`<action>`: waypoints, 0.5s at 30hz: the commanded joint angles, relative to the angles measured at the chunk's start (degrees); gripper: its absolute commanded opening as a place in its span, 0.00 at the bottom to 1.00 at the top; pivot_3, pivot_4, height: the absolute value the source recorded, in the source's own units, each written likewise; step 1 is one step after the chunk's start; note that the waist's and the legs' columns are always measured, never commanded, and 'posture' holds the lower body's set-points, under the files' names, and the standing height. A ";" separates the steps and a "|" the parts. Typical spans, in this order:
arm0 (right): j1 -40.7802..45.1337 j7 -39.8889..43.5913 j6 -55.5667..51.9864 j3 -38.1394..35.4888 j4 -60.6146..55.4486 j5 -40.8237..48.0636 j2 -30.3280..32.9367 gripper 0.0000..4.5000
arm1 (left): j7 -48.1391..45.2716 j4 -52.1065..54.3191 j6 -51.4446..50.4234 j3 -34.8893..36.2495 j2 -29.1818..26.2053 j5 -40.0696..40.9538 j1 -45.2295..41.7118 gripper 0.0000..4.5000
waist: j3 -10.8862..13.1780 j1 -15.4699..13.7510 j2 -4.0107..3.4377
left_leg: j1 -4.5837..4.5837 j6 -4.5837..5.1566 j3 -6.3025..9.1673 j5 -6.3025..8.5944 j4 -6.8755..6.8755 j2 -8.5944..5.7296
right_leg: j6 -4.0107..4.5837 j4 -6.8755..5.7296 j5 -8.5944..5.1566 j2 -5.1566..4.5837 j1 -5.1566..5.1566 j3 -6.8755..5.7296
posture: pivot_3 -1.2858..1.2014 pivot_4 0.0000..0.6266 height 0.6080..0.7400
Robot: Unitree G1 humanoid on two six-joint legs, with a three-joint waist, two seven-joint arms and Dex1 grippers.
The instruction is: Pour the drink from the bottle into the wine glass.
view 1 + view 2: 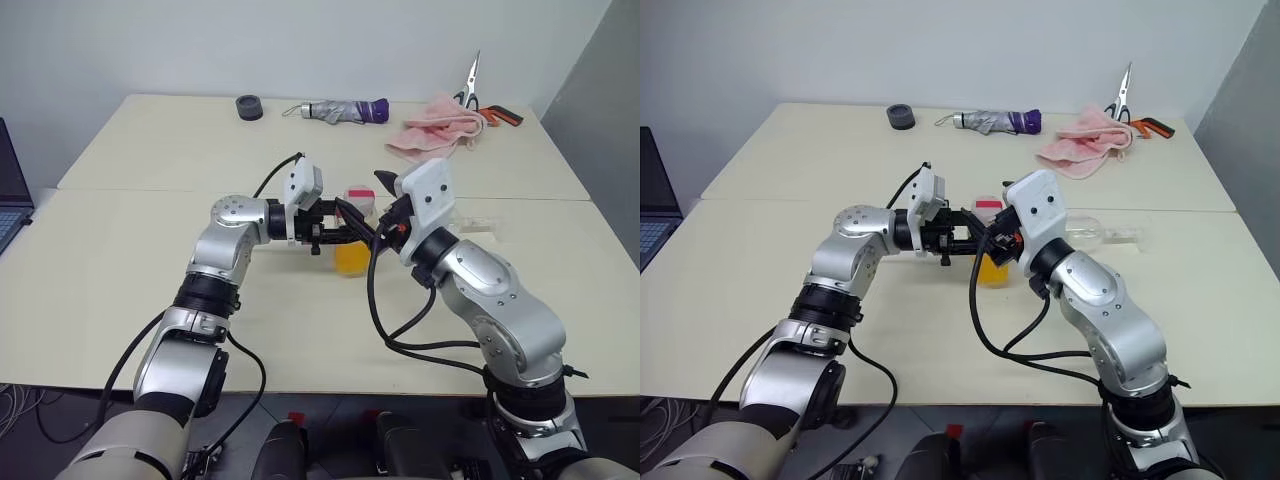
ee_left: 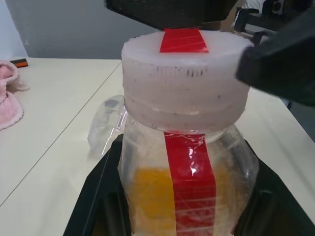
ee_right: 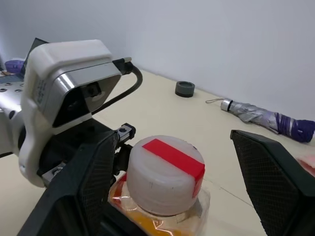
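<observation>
We have the left arm reaching in across our front, wrist level, left gripper (image 1: 345, 232) pointing toward our right, black fingers clamped tight on a load. Right arm bent at the elbow, forearm angled up and inward; right gripper (image 3: 174, 162) spread wide, fingers (image 3: 86, 184) apart, gripping nothing.

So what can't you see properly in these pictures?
- The bottle's base: in the left wrist view, cut off by the edge and the left pincer's black fingers.
- How much drink is left: in the eye views, the pincers cover most of the bottle.
- The wine glass: lying on the table behind the right arm, which hides its bowl in the left eye view.
- The cap's far side: faces away in the right wrist view.
</observation>
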State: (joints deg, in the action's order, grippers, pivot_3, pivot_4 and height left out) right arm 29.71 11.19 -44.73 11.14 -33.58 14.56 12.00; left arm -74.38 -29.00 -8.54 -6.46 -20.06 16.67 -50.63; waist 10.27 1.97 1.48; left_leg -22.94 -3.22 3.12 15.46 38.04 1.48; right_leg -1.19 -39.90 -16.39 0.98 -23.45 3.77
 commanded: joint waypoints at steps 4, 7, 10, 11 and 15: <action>0.80 0.15 0.81 -0.11 -0.37 -0.26 -1.46 0.86 | 0.00 1.69 1.63 1.07 -0.11 0.51 -1.85 0.43 | 0.00 0.02 0.00 | 0.01 0.00 0.00 0.00 0.00 0.00 | 0.00 -0.01 0.00 0.02 0.00 0.00 | 0.52 0.24 1.00; 0.94 0.58 0.49 -0.34 -0.12 0.30 -1.89 0.78 | 0.08 1.83 1.61 1.11 -0.21 0.49 -1.75 0.43 | 0.00 0.02 0.00 | 0.01 0.00 0.00 0.00 0.00 0.00 | 0.00 -0.02 0.00 0.01 0.00 0.00 | 0.52 0.24 1.00; 1.13 1.02 0.31 -0.34 0.23 0.66 -2.15 0.60 | 0.20 2.07 1.56 1.11 -0.22 0.50 -1.65 0.43 | 0.00 0.02 0.00 | 0.01 0.00 0.01 0.00 0.00 0.00 | 0.00 -0.02 0.00 0.01 0.00 -0.01 | 0.52 0.24 1.00; 1.11 1.18 0.22 -0.35 0.28 0.79 -2.26 0.51 | 0.22 2.15 1.53 1.11 -0.21 0.52 -1.61 0.43 | 0.00 0.02 0.00 | 0.01 0.00 0.01 0.00 0.00 0.00 | 0.00 -0.02 0.00 0.02 0.00 -0.01 | 0.52 0.24 1.00; 1.12 2.49 1.62 -0.42 0.57 1.25 -2.59 0.41 | 0.21 2.36 1.45 1.09 -0.23 0.55 -1.51 0.43 | 0.00 0.02 0.00 | 0.01 0.00 0.01 0.00 0.00 0.00 | 0.00 -0.02 0.00 0.01 0.00 -0.01 | 0.52 0.24 1.00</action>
State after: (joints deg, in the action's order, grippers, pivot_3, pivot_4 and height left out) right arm 29.84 12.50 -44.51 11.06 -31.87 14.75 9.97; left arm -74.33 -28.99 -8.16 -6.44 -20.08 16.59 -50.61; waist 10.27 2.00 1.48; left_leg -22.93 -3.22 3.13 15.46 38.04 1.48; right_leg -1.19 -39.92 -16.39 0.99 -23.45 3.76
